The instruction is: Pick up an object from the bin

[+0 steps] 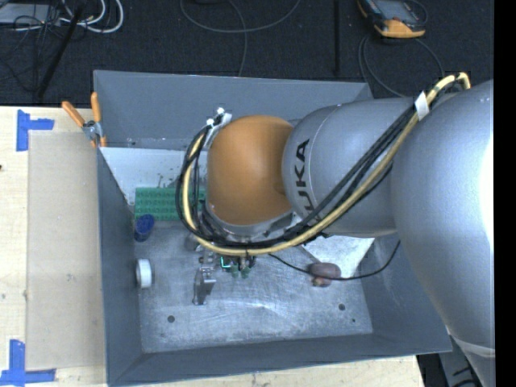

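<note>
Down at the tip, the gripper [202, 285] stands low over the grey floor of the bin [119, 297], left of the floor's middle. Its jaws show as a narrow metal shape pointing toward the near wall. I cannot tell whether they are open or closed, or whether anything sits between them. The floor directly under the tip looks bare and scuffed. The nearest loose thing is a small white ring [144, 274], like a little roll of tape. It lies to the gripper's left, near the left wall and apart from the tip. Just above the ring, further back along the same wall, stands a small blue cylinder [143, 228]. Beside it lies a green ridged block [157, 202], resting at the foot of the far-left slope and partly covered by the wrist. On the other side of the gripper, right of the floor's middle, a brown rounded lump [325, 274] lies well apart from the tip, under the arm. Above the gripper sits the rounded orange cover [246, 168]. Yellow and black cables [190, 188] loop round its left edge. Behind it the thick silver arm [363, 168] stretches away to the right, over the bin's rim.
</note>
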`<state>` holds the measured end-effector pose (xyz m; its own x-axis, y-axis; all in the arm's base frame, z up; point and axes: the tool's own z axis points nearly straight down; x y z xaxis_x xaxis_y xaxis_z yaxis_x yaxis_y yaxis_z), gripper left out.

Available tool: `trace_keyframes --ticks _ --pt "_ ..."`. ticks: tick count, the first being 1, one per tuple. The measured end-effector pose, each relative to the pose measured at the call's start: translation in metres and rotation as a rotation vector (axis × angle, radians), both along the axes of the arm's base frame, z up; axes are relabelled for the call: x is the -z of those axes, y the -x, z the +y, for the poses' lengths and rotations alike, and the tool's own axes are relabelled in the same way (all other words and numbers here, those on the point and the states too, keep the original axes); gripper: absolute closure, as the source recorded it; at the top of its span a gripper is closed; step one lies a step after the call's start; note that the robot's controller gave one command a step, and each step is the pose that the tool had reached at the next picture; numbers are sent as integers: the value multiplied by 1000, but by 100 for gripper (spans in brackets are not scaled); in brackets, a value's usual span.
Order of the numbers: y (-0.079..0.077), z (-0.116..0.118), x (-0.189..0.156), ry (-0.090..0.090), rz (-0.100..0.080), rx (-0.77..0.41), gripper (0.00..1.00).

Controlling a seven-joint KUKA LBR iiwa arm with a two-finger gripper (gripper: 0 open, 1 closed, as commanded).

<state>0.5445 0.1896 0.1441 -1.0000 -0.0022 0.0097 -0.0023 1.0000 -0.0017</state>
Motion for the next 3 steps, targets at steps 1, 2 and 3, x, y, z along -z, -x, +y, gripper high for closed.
trace_keyframes --ticks 1,2,3 --pt "-25 -51 74 -6 -13 -91 0" --pt "-1 -119 71 -2 -13 -100 0" --pt "-54 -159 65 -1 -14 -34 0"
